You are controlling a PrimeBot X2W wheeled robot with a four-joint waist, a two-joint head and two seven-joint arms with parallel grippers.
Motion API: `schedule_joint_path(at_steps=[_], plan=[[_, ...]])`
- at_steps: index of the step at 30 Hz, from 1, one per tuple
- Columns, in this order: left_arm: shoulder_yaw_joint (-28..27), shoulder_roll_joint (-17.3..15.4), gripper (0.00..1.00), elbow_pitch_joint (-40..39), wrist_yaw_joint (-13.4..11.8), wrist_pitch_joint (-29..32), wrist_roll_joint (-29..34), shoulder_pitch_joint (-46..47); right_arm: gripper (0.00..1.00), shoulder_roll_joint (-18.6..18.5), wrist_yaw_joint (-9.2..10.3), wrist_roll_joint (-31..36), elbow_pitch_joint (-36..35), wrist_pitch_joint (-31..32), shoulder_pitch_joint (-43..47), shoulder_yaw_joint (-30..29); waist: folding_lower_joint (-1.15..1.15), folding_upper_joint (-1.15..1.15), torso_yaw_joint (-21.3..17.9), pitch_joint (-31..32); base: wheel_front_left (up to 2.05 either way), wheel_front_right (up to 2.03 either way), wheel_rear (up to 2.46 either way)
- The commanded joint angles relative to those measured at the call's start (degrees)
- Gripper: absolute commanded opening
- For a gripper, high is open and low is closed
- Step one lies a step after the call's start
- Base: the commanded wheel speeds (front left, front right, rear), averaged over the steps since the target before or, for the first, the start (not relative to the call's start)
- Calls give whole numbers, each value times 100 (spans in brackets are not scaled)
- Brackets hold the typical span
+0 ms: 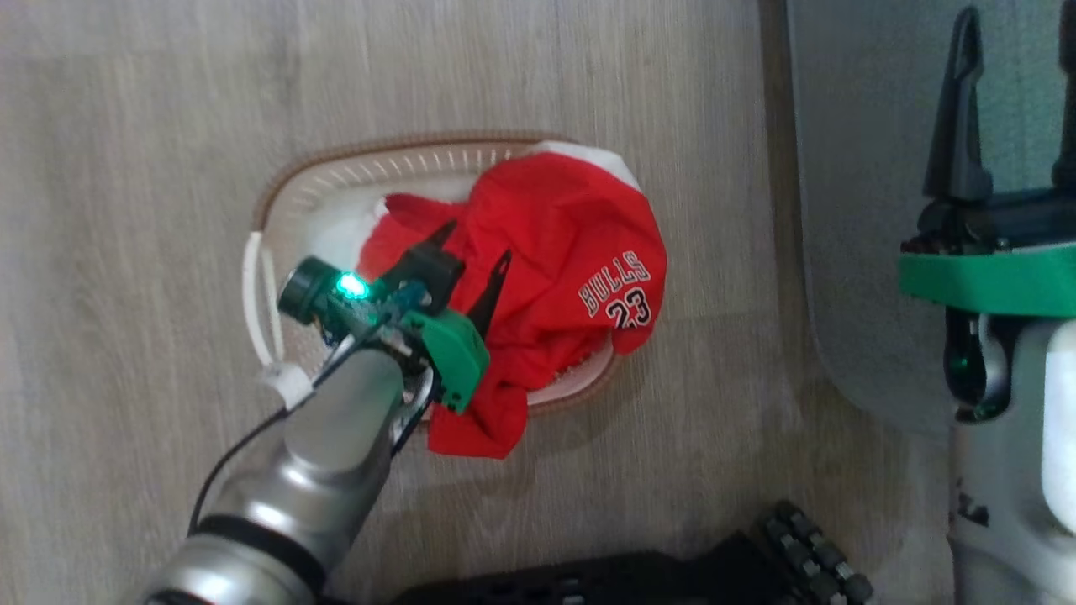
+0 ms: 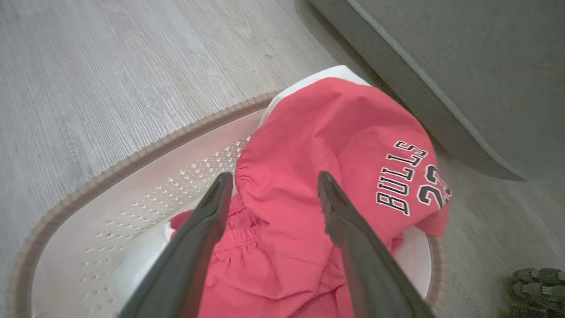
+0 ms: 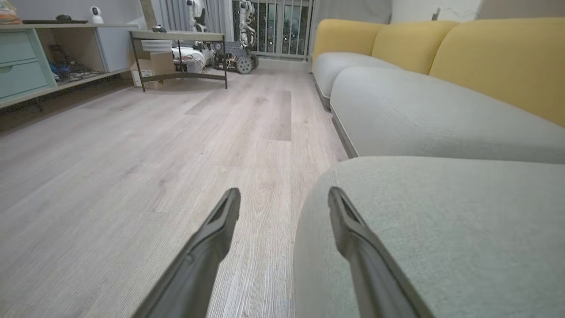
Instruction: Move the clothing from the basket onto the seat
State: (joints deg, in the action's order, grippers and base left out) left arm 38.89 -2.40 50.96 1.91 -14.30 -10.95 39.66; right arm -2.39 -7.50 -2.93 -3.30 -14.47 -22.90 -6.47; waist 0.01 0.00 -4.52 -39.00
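Basket (image 1: 378, 151), long axis left-right, clothing (image 1: 555, 244) inside (left pincer (image 1: 478, 239) and right pincer (image 3: 283, 191) open)

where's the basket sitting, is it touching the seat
Apart. The head view shows a strip of bare floor between the basket rim and the seat edge.

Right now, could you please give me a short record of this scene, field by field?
clothing: red, printed BULLS 23, heaped in the basket and spilling over its rim
basket: white, perforated, brown braided rim; on the wood floor beside the seat
seat: grey-green cushion, no clothing on the part in view
left pincer: open, just over the clothing, nothing gripped
right pincer: open, holding nothing, at the seat's edge
task: not yet done
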Motion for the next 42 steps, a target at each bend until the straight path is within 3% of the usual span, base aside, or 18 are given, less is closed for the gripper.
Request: schedule_joint_path(at_steps=[1,12,24,25,26,27,28,35,42], plan=[[11,-48,100,-1,-37,-70,-109,139,100,-49,1,-58,-262,-52,-54,159,-1,0,-171,-396,0,0,0],[957,-48,100,421,70,-70,-617,1037,100,-49,1,-188,-591,-52,-427,334,-1,0,-375,-1055,0,0,0],[1581,-48,100,940,-79,-70,-1103,1634,100,-49,1,-300,-757,-52,-530,423,-1,0,-597,-1432,0,0,0],[1641,-48,79,994,-89,-70,-1198,1696,100,-49,1,-300,-761,-52,-526,412,-1,0,-611,-1454,0,0,0],[1673,-48,44,1012,-91,-70,-1241,1730,100,-49,1,-301,-757,-52,-527,409,-1,0,-619,-1465,0,0,0],[1705,-48,18,1018,-90,-70,-1279,1765,100,-49,1,-301,-753,-52,-530,408,-1,0,-625,-1473,0,0,0],[1733,-48,0,1017,-92,-70,-1317,1790,100,-49,1,-301,-747,-52,-532,401,-1,0,-626,-1474,0,0,0],[1909,-48,0,946,-53,-70,-1551,1777,100,-49,1,-343,-608,-52,-518,357,-1,0,-590,-1310,0,0,0],[1852,-48,0,696,-145,-70,-1725,1571,100,-49,1,-334,-257,-52,-439,362,-1,0,-453,-736,0,0,0]])
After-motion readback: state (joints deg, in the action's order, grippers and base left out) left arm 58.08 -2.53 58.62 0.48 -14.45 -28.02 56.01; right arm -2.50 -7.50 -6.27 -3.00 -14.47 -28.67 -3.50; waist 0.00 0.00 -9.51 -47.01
